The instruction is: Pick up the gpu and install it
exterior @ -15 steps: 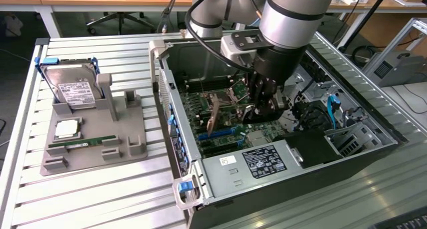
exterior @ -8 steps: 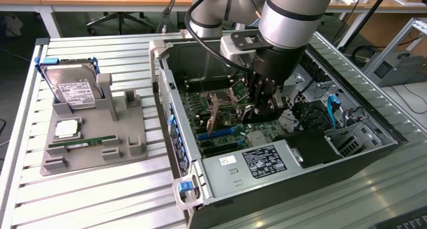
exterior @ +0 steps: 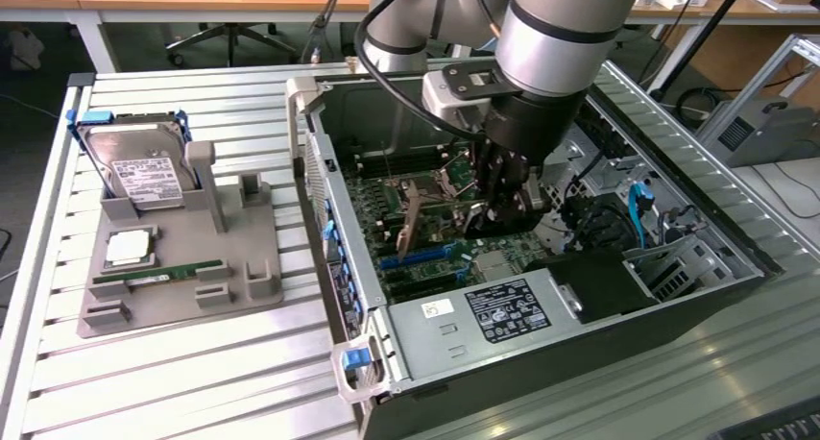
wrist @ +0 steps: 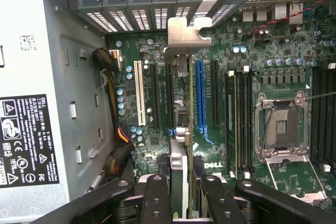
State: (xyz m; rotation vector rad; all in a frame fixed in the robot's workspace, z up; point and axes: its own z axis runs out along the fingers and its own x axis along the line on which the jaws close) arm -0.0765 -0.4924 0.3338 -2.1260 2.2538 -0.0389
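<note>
The gpu [wrist: 179, 153] stands edge-on between my fingers [wrist: 156, 198], a thin card running away from them to its silver bracket [wrist: 185, 32] at the case's rear slot openings. My gripper [wrist: 182, 184] is shut on the card's near end. The card lies along the motherboard between a black slot and the long blue slot [wrist: 200, 95]; I cannot tell whether its lower edge is seated. In the exterior view my gripper [exterior: 497, 207] reaches down inside the open computer case [exterior: 336, 267], with the gpu [exterior: 417, 224] slanting toward the case's rear wall.
Beside the card are a white slot [wrist: 139, 93], the open CPU socket [wrist: 281, 129] and the power supply [exterior: 500, 310]. At the exterior view's left a grey fixture [exterior: 192, 301] holds a hard drive [exterior: 141, 171], a CPU chip [exterior: 129, 248] and a green RAM stick [exterior: 160, 275].
</note>
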